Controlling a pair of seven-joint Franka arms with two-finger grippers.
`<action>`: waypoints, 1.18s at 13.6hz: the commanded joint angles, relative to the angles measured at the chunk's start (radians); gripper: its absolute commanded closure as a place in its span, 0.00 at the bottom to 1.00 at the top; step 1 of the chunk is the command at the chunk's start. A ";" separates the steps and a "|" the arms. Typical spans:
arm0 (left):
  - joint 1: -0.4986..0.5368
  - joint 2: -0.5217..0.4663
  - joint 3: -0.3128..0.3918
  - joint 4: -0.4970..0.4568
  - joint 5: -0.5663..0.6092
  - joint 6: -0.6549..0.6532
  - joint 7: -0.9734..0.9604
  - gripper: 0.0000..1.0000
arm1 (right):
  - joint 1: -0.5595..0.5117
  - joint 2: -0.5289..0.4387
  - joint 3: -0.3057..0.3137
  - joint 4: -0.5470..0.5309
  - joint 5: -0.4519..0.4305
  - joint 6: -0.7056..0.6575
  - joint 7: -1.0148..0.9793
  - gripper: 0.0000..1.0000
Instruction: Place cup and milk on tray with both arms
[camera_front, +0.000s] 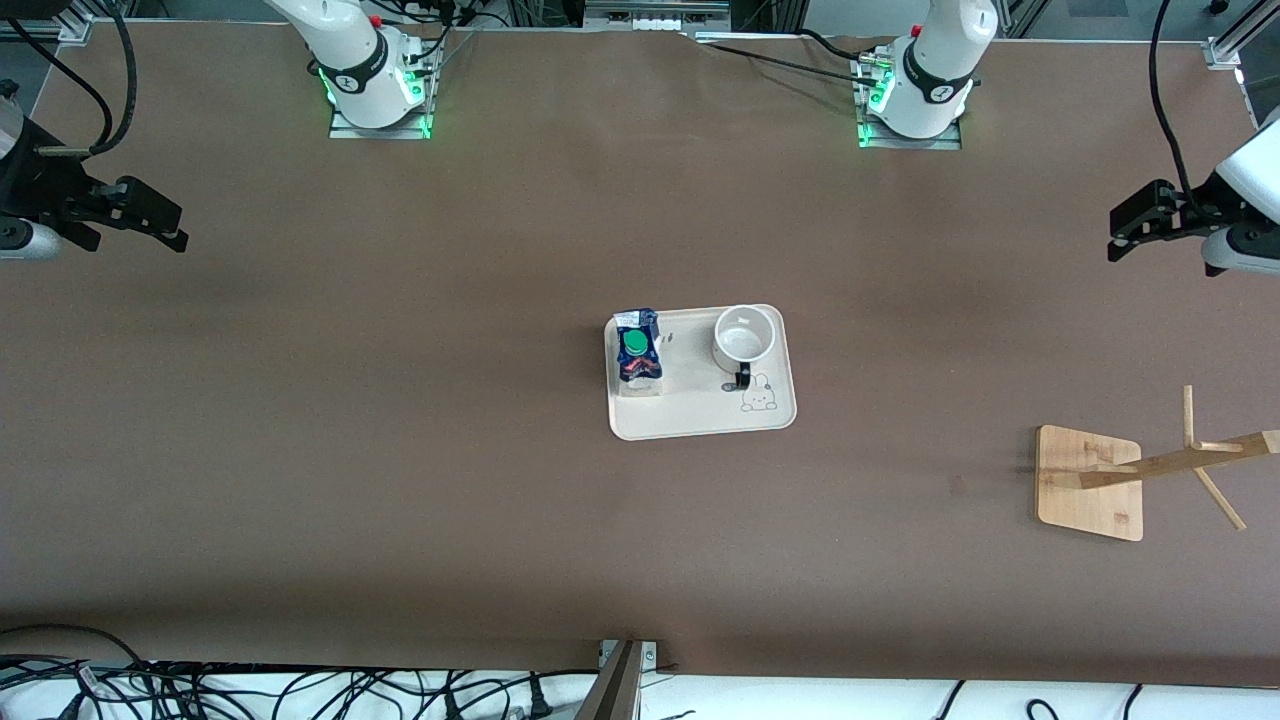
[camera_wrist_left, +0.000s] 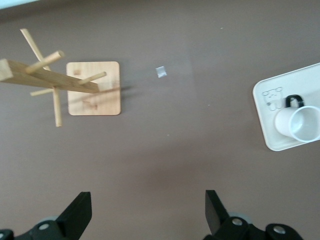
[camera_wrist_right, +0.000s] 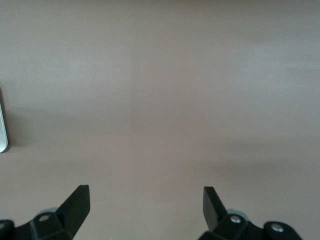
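Standing upright on the tray (camera_front: 700, 420): the milk (camera_front: 638, 352) and the cup (camera_front: 745, 338).
Left gripper (camera_front: 1135, 228) and right gripper (camera_front: 150, 215) hang spread wide over opposite table ends, seemingly idle.

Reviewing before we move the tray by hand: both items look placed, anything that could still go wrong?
1. The milk stands at the very edge of the tray toward the right arm's end; a nudge could tip it off.
2. The cup sits close to the tray's edge farther from the front camera, handle pointing inward.
3. The left gripper hangs, jaws open, above the wooden stand end; a low sweep might hit its pegs. The right gripper waits open.
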 joint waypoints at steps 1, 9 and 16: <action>0.000 -0.026 0.009 -0.045 -0.033 0.027 -0.028 0.00 | -0.002 0.004 0.000 0.017 0.017 -0.009 -0.010 0.00; -0.002 -0.014 0.001 -0.035 -0.020 0.025 -0.028 0.00 | -0.002 0.004 0.000 0.017 0.019 -0.009 -0.010 0.00; 0.006 0.003 -0.012 -0.020 -0.020 0.022 -0.028 0.00 | -0.002 0.004 0.000 0.017 0.017 -0.009 -0.009 0.00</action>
